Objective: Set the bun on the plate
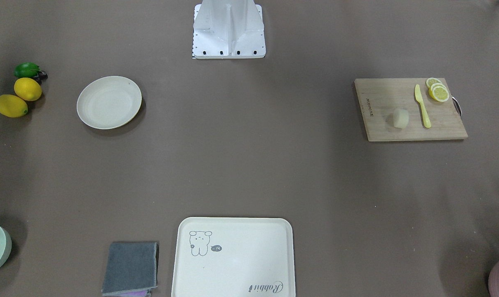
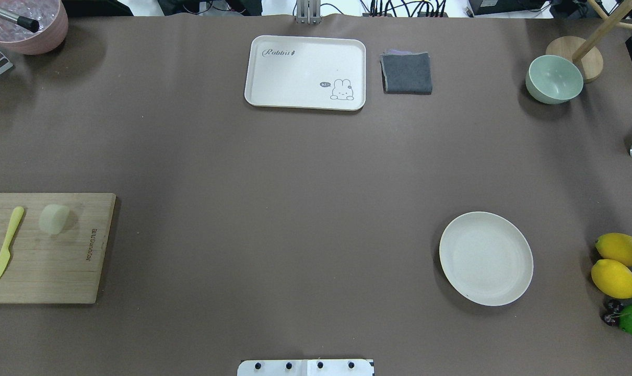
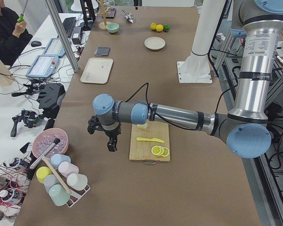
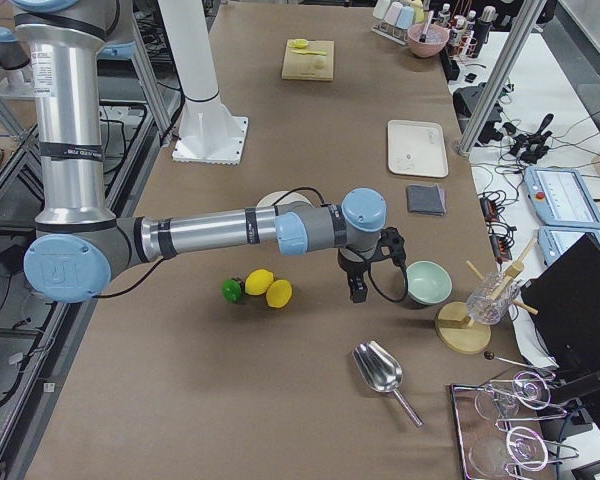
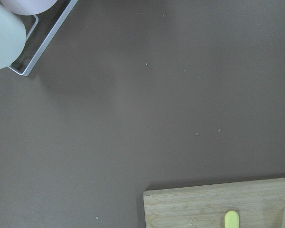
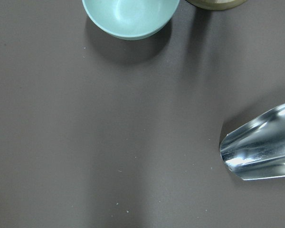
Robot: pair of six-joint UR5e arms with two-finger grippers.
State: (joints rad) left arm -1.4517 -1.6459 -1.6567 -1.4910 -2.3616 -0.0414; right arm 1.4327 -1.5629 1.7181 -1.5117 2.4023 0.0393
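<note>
The bun (image 1: 401, 118) is a small, stubby, rounded chunk, pale cream and matte, and it sits near the middle of the wooden cutting board (image 1: 377, 130) on the robot's left side. The plate (image 1: 109, 102) is round, plain and off-white with a shallow raised rim. It lies flat and empty on the brown counter (image 1: 249, 156), well apart from the bun on the robot's right side.

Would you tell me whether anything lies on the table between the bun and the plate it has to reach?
Nothing visible does. The bun sits on the cutting board, the plate is far across, and only brown table shows between them. The knife lies on the bun's other side.
</note>
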